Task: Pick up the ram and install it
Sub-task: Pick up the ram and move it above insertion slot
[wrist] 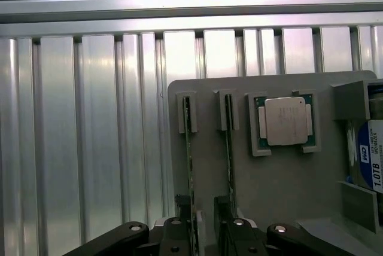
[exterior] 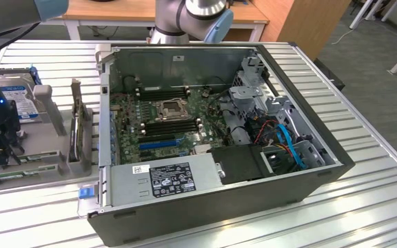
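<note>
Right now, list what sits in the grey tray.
In the tray, two ram sticks stand on edge in slots, a processor lies in its pocket, a hard drive sits beside it. The gripper covers one end of each stick.

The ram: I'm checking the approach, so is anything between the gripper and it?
Nothing visible does: the gripper hangs right at the two ram sticks standing on edge in the grey holder.
</note>
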`<state>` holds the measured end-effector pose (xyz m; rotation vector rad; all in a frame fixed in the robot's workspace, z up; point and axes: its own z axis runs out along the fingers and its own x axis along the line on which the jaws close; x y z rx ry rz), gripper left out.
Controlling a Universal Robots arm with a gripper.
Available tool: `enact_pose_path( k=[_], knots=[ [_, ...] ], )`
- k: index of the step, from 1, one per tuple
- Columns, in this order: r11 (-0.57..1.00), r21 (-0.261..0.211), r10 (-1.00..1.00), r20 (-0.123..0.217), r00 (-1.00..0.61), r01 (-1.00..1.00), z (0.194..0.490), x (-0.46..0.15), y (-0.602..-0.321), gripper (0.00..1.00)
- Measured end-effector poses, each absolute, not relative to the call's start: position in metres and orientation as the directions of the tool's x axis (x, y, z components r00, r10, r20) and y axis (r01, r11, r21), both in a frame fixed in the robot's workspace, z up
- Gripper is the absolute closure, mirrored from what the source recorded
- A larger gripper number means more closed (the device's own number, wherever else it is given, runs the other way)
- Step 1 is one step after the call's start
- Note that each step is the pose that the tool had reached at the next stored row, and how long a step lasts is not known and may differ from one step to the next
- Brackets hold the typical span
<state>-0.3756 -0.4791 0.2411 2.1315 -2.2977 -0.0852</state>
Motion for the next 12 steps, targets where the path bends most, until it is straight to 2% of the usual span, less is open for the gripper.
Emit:
enact_pose_path(
  k=[12],
  knots=[
    [0.074,0.044,-0.997,-0.032,-0.076,-0.996,0.2394,-0.3757,-0.4805,0.7]
  ],
)
